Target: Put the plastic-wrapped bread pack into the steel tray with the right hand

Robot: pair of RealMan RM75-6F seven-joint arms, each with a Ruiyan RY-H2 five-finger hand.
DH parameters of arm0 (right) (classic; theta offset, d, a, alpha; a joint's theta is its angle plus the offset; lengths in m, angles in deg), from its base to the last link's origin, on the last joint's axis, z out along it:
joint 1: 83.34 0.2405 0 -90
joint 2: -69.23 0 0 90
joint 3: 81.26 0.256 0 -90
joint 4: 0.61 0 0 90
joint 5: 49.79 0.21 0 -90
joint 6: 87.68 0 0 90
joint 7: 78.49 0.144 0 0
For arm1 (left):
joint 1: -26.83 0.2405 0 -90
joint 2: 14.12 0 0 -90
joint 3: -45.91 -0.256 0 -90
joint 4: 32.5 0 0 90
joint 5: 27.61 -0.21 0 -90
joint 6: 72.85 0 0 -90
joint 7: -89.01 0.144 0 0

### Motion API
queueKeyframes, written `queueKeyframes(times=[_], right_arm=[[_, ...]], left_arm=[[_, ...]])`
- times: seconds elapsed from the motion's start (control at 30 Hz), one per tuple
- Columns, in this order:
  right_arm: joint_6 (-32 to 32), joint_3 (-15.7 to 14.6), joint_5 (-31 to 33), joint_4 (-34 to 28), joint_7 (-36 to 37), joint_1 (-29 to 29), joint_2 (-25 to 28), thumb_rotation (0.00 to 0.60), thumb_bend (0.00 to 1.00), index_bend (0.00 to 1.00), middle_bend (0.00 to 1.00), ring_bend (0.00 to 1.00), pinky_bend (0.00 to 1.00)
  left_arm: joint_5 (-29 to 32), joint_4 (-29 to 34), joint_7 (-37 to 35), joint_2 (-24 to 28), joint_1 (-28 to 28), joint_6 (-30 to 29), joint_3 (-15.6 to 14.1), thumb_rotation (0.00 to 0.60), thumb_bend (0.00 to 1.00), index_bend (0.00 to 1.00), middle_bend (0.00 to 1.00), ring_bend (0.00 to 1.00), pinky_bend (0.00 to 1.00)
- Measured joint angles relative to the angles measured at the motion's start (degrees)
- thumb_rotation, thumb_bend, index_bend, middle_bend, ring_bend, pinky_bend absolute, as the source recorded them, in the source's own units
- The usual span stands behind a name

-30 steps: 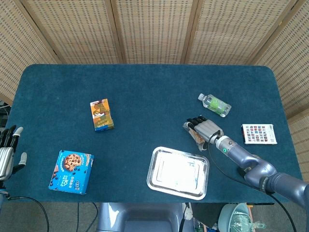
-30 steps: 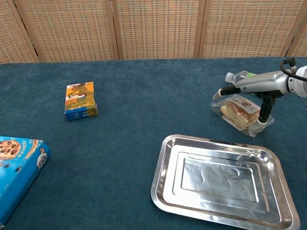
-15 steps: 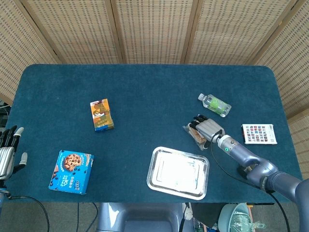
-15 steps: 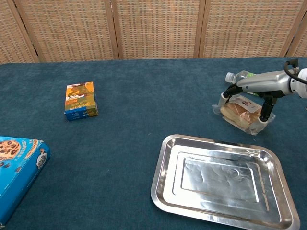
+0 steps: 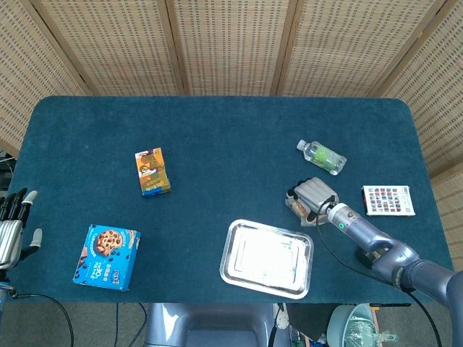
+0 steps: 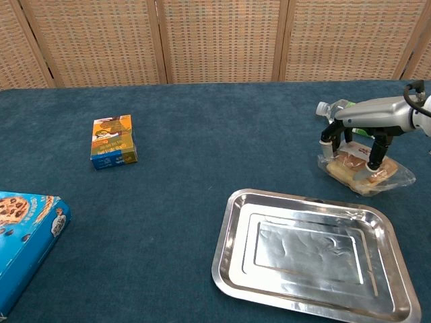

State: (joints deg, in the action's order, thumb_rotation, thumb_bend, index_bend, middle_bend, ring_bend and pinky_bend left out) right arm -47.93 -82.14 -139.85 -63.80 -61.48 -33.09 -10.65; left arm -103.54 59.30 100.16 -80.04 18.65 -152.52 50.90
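**A:** What is the right hand [image 6: 367, 131] doing?

**B:** It sits palm-down over the plastic-wrapped bread pack [image 6: 363, 172], fingers [image 6: 374, 155] curled down around it. In the chest view the fingertips press into the wrapper on both sides, so it is grasping the pack. Whether the pack is off the cloth I cannot tell; its underside looks level with the table [image 6: 202, 134].

**A:** And the left hand [image 5: 11, 224]?

**B:** At the 9 o'clock edge of the head view, off the table, fingers straight and apart, holding nothing.

**A:** Where is the pack against the steel tray [image 6: 229, 222]?

**B:** Just outside it, at about 1 o'clock from the tray's centre, close beside the far right corner but apart from the rim. The tray holds nothing; its bottom reflects light.

**A:** How does the pack look?

**B:** Clear crinkled film over pale brown bread, with a loose flap of film sticking out to 3 o'clock.

**A:** Anything else near it?

**B:** A small bottle [image 5: 322, 156] lies on its side at 12 o'clock from the hand, and a patterned card box [image 5: 388, 200] lies at 3 o'clock. Across the table lie an orange box [image 6: 113, 140] and a blue cookie box [image 6: 23, 235].
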Motion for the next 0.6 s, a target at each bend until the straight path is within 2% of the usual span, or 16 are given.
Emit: queueKeyframes(times=[0.6], right_arm=[[0.4, 2.8, 5.7, -11.4, -12.2, -0.4, 5.4, 0.6, 0.23, 0.44, 0.52, 0.31, 0.36]], left_arm=[[-0.4, 0.3, -0.2, 0.1, -0.1, -0.2, -0.1, 0.6, 0.49, 0.0, 0.0, 0.0, 0.0]])
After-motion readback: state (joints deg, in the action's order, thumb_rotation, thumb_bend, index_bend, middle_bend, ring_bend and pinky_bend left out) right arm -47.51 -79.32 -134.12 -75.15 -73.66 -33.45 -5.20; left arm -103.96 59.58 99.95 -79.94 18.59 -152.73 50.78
